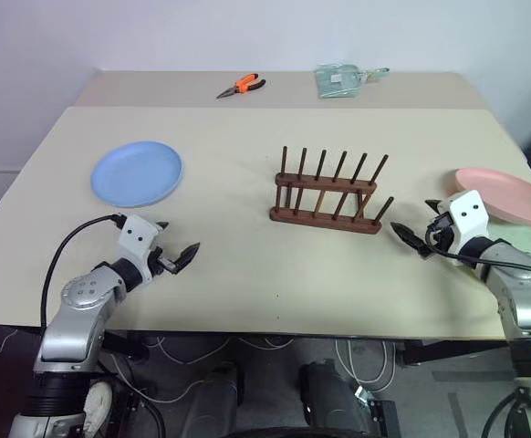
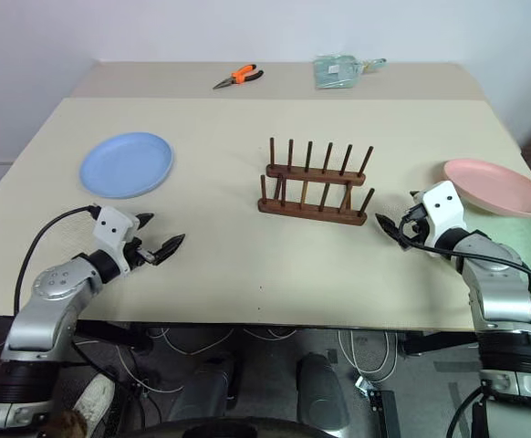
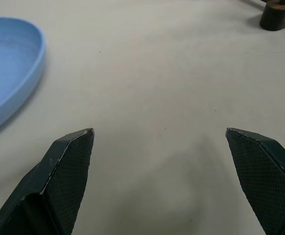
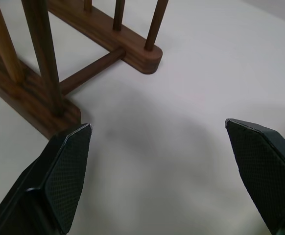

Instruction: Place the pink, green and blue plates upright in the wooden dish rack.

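A beige table (image 1: 247, 265) seen from above the robot's head, with both arms reaching over its near edge. The left gripper (image 1: 180, 257) hovers low over bare tabletop at the near left, forearm angled forward and inward, wrist tipped slightly down; its 2 black fingers (image 3: 69, 171) stand wide apart with nothing between them. The blue plate (image 1: 137, 172) lies flat just beyond it, to the left, apart from the fingers.

The wooden dish rack (image 1: 327, 193) stands in the middle of the table, its 2 rows of pegs upright and bare of plates. The right gripper (image 2: 391, 224) hovers just off the rack's right end, pointing toward it and slightly down, fingers (image 4: 66, 169) spread wide and holding nothing; in the wrist view the rack's corner sits close ahead of 1 finger, not touching.

The pink plate (image 2: 497, 187) rests at the table's right edge, apparently stacked on the green plate (image 2: 530, 242), though the arm hides part of the overlap.

Orange-handled pliers (image 1: 241, 86) and a clear bag (image 1: 340, 79) lie at the far edge.
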You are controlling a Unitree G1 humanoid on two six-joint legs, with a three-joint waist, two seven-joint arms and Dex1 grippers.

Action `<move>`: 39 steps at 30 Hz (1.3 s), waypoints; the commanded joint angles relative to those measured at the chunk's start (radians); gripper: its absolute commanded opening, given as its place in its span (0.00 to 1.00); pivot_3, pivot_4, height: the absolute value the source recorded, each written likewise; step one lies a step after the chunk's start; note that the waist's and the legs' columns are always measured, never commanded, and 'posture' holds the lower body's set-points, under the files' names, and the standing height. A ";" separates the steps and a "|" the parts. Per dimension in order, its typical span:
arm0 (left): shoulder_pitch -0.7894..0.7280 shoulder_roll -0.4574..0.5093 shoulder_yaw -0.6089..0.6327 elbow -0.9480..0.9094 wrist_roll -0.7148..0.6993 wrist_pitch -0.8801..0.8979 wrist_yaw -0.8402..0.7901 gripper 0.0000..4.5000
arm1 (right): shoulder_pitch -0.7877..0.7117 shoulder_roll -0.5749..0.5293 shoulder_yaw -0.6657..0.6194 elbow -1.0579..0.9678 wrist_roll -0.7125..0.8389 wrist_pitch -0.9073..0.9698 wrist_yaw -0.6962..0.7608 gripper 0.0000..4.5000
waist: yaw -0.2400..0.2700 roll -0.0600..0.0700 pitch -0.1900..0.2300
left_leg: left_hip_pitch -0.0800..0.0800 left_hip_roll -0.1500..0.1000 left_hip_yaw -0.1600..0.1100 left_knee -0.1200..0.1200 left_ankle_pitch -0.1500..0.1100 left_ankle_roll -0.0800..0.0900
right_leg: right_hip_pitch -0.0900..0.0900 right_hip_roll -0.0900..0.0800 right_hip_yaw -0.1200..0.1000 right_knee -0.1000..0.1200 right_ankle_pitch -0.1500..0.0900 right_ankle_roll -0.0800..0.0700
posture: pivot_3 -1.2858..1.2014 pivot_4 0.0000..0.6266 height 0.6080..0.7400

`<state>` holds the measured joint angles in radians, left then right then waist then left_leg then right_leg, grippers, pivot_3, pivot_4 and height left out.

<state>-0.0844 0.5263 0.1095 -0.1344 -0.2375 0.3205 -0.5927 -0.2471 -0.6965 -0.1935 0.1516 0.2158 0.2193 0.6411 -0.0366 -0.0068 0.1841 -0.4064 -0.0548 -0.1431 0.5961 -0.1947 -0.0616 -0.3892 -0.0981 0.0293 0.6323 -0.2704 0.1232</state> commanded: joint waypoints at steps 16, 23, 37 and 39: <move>-0.478 -0.137 -0.273 0.457 0.057 -0.081 -0.252 0.98 | 0.042 0.070 -0.031 -0.099 -0.046 -0.031 -0.147 1.00 | 0.024 0.000 0.000 | -0.001 -0.001 0.001 0.001 0.000 0.000 | 0.000 0.000 0.000 -0.001 0.002 0.003 | 0.52 0.24 1.00; -0.735 -0.252 -0.343 0.931 0.164 -0.296 -0.332 0.98 | 0.173 0.093 -0.102 -0.263 -0.030 0.014 -0.216 1.00 | 0.012 -0.001 0.000 | -0.001 -0.001 0.001 0.001 0.000 0.000 | 0.000 0.000 0.000 0.000 0.002 0.003 | 0.52 0.24 1.00; -0.777 -0.356 -0.283 1.103 0.183 -0.435 -0.437 0.16 | 0.265 0.103 -0.098 -0.380 -0.035 0.057 -0.213 1.00 | 0.016 -0.001 -0.001 | -0.001 -0.001 0.002 0.002 0.000 0.000 | 0.001 0.000 -0.001 0.000 0.002 0.006 | 0.52 0.24 1.00; -0.735 -0.342 -0.290 1.042 0.184 -0.434 -0.457 0.16 | 0.258 0.094 -0.091 -0.369 -0.032 0.061 -0.198 1.00 | 0.017 -0.001 -0.001 | -0.001 -0.001 0.002 0.002 0.000 0.000 | 0.001 0.000 -0.001 0.000 0.002 0.006 | 0.52 0.24 1.00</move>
<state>-0.8524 0.1750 -0.1763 0.9417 -0.0541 -0.1216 -1.0236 0.0229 -0.5924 -0.2782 -0.2013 0.1789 0.2813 0.4319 -0.0193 -0.0076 0.1831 -0.4074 -0.0554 -0.1413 0.5984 -0.1945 -0.0613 -0.3879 -0.0985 0.0285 0.6324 -0.2686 0.1294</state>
